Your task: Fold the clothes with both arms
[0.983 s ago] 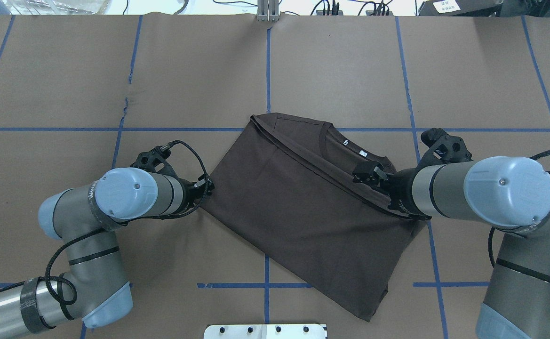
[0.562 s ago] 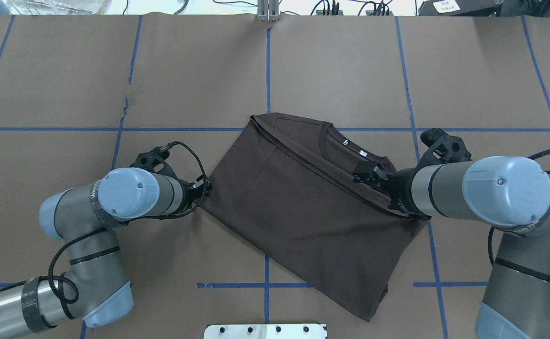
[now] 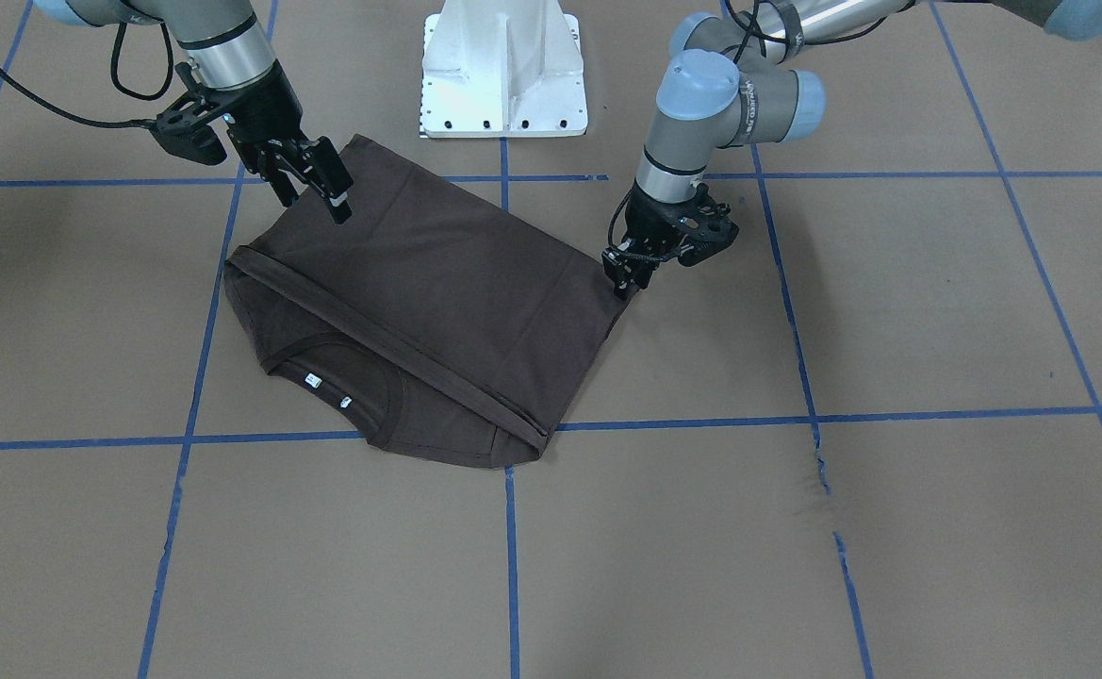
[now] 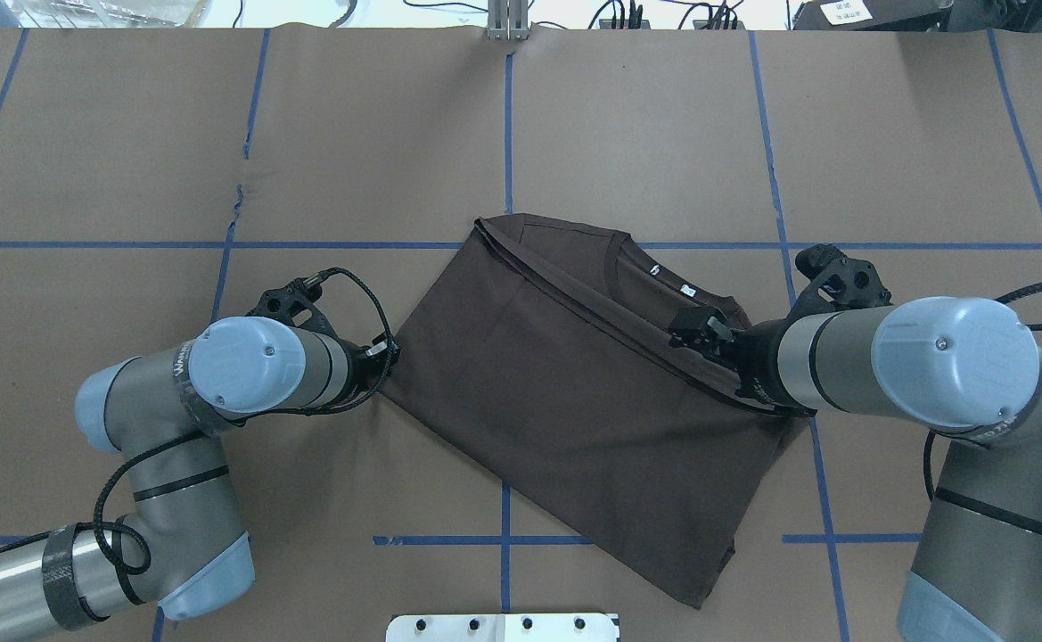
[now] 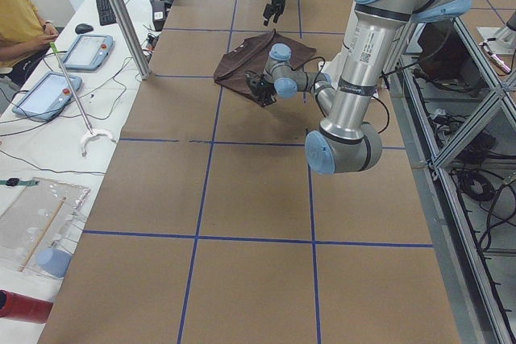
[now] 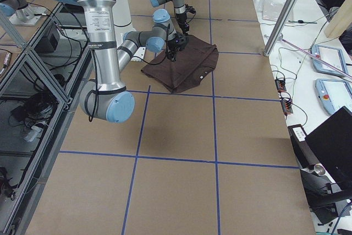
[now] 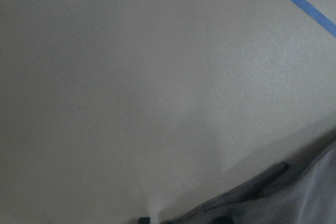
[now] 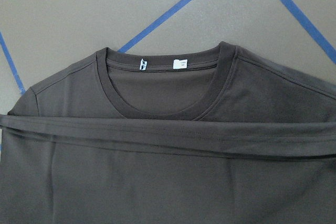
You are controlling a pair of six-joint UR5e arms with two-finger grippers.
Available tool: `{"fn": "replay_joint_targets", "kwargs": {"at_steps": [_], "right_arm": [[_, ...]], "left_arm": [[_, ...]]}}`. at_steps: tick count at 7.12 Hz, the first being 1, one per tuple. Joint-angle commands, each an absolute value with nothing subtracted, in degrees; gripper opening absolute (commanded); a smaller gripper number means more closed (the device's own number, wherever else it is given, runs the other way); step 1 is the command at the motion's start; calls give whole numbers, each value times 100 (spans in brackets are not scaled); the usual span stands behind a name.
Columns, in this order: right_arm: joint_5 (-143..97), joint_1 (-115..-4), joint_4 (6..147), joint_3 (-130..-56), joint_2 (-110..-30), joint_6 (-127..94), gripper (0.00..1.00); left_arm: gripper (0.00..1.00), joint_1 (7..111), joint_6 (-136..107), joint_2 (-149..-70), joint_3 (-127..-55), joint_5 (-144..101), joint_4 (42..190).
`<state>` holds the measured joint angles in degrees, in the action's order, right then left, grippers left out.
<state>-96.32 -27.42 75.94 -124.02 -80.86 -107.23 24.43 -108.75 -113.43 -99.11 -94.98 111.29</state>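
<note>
On the tabletop (image 4: 351, 134), mid-frame, the brown T-shirt (image 4: 565, 392) is lying slantwise, its hem doubled up to just under the collar (image 8: 157, 112). One fold is judged done, with more being left. The right hand (image 3: 313, 189) is being held wide above it. The left hand (image 3: 624, 272) is resting at its corner, and its grip cannot be told. The writing on the neck tags (image 8: 180, 63) is proving too small to be read.
</note>
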Motion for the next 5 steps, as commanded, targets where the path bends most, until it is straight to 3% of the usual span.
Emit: {"fn": "replay_joint_targets", "kwargs": {"at_steps": [1, 5], "right_arm": [[-9633, -2742, 7594, -12401, -8086, -10723, 100], [-9624, -2760, 7585, -12393, -8086, -10723, 100]], "left_arm": [[0, 2452, -10898, -11347, -10019, -9501, 11110], [0, 2871, -9928, -11303, -10512, -9501, 10467]]}}
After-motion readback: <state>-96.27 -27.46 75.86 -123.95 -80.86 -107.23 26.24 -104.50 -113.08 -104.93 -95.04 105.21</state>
